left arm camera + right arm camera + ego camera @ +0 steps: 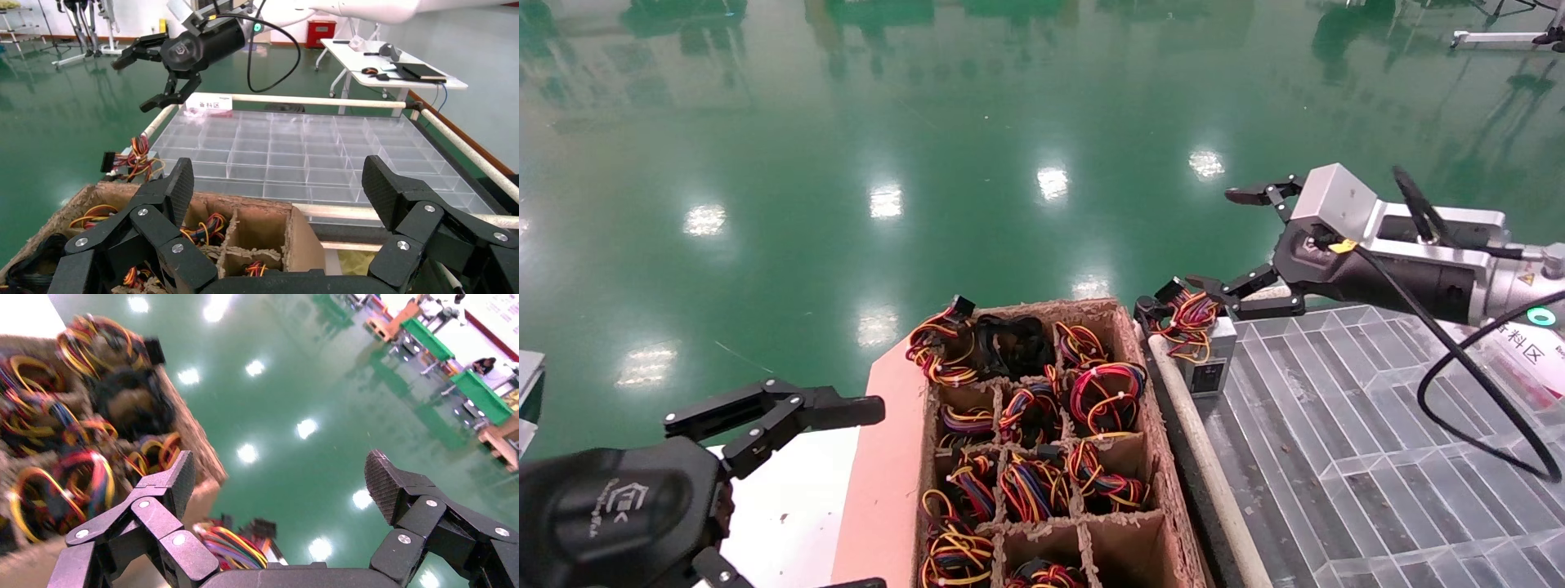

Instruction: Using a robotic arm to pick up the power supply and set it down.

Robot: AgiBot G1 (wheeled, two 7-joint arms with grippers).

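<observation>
The power supply (1208,365), a small silver-grey box topped by a coil of red, yellow and black wires, stands at the far-left corner of the clear compartment tray (1344,465). The robotic arm's right gripper (1215,238) hangs just above and behind it, open, with nothing between its fingers. In the right wrist view the right gripper (281,478) is spread wide, and the power supply's wire bundle (235,548) shows close below it. From the left wrist view the right gripper (138,82) is above the power supply (133,162). My left gripper (874,494) is parked open at the lower left.
A brown cardboard divider crate (1164,474) filled with several coiled wire bundles stands left of the tray, on a pink board (887,457). A white rail (1197,457) runs between crate and tray. Green floor lies beyond. The left gripper (278,184) hovers to the left of the crate.
</observation>
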